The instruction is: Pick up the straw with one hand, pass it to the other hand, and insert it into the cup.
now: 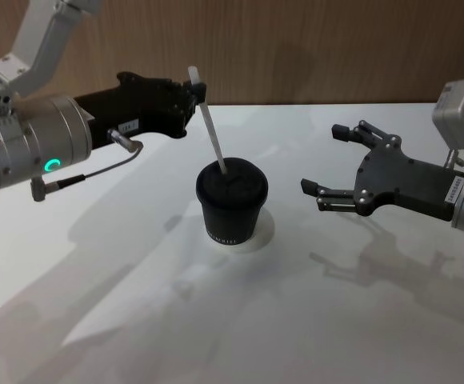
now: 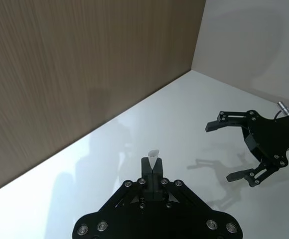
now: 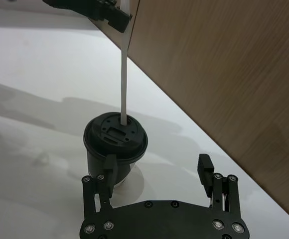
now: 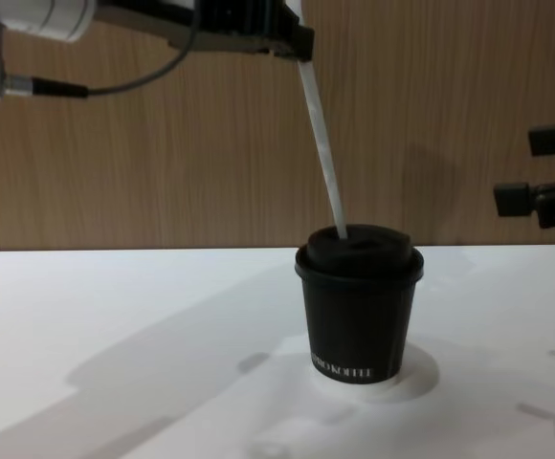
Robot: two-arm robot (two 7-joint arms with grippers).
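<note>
White straw (image 1: 210, 124) sits with its lower end in the lid opening of the cup (image 1: 232, 202), leaning up and toward the robot's left; its top end is pinched in the left pincer (image 1: 194, 94), closed on it near the tip. Cup stands upright on the counter (image 1: 360, 320), about mid-way between the two arms.

Head view: left pincer up and left of the cup, right pincer (image 1: 328, 164) off to the cup's right, fingers spread wide, nothing in it.

Chest view: side-on look at the straw (image 4: 323, 143) tilted, entering the lid (image 4: 359, 253) left of centre; "KOFFEE" lettering low on the cup wall (image 4: 359, 325). Right fingertips (image 4: 526, 198) show at the right edge, apart.

Left wrist view: straw end-on (image 2: 154, 154), flattened open tip poking out between closed fingertips; right pincer (image 2: 236, 149) further off, open.

Right wrist view: looks down on the lid (image 3: 115, 135); straw (image 3: 124, 69) goes straight into the sip hole. Own fingers (image 3: 204, 167) wide apart, just beside the cup, not touching as far as I can tell.
</note>
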